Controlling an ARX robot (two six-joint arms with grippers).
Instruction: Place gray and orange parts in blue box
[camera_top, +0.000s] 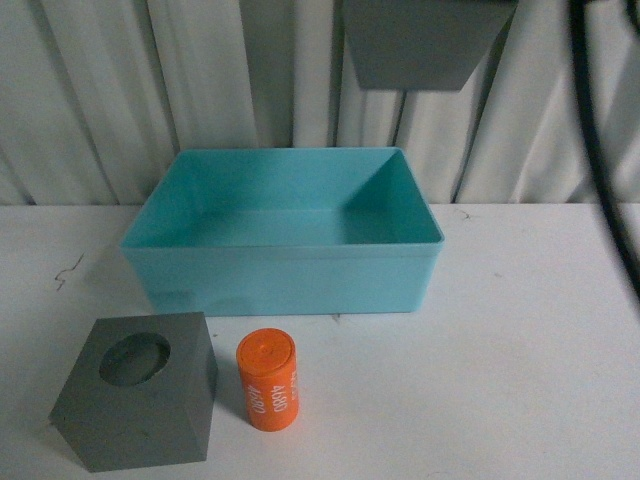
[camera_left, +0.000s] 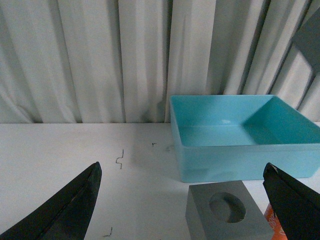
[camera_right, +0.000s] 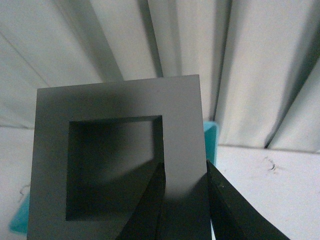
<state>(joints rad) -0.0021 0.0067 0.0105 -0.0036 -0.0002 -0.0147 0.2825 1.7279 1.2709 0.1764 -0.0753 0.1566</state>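
The blue box (camera_top: 285, 275) stands empty on the white table against the curtain. High above its far right part hangs the gray block with the square hole (camera_top: 425, 45), held by my right gripper (camera_right: 184, 167), whose fingers pinch one wall of that block (camera_right: 120, 165). The gray block with the round recess (camera_top: 140, 400) rests at the near left, and the orange cylinder (camera_top: 268, 380) stands just to its right. My left gripper (camera_left: 182, 200) is open, well above the table, with the recessed block (camera_left: 225, 212) between its fingertips and the box (camera_left: 240, 140) beyond.
A white pleated curtain (camera_top: 230, 80) hangs directly behind the box. A black cable (camera_top: 600, 150) runs down the right edge of the front view. Small dark scratches (camera_left: 119, 160) mark the table left of the box.
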